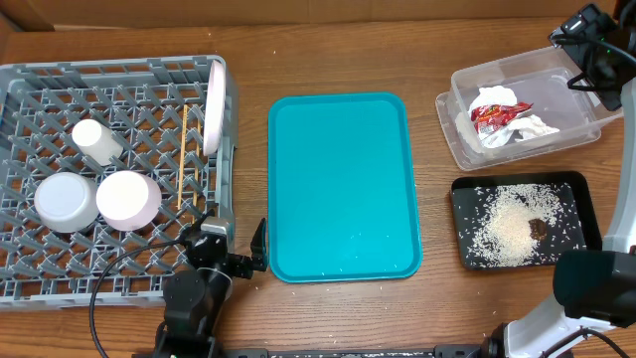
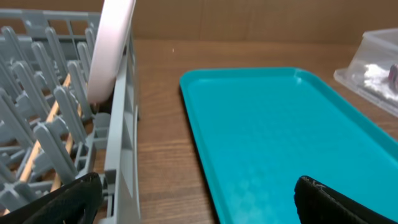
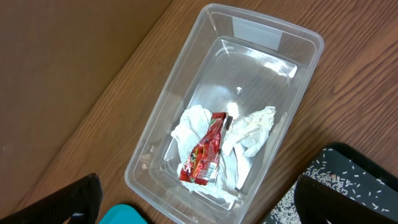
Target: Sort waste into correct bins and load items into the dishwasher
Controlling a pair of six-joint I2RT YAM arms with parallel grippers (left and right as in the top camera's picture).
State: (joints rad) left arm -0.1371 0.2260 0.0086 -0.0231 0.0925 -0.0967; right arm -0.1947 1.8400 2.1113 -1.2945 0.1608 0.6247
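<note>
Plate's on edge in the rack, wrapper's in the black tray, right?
No. The wrapper lies in the clear tub with the tissue, not the black tray, which holds rice; the right wrist view shows it. The plate does stand on edge in the rack.

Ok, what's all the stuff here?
dish rack: 1, grey, left
plate: 1, white, on edge in rack
bowls: 2, white, in rack
cup: 1, white, in rack
chopsticks: 1 pair, wooden, in rack
serving tray: 1, teal, middle
tub: 1, clear, far right
wrapper: 1, red, in tub
tissue: some, white, in tub
small tray: 1, black, near right
rice: lots, white, in small tray
food lump: 1, brown, on rice
left fingers: 2, black, by rack
right fingers: 2, black, above tub
</note>
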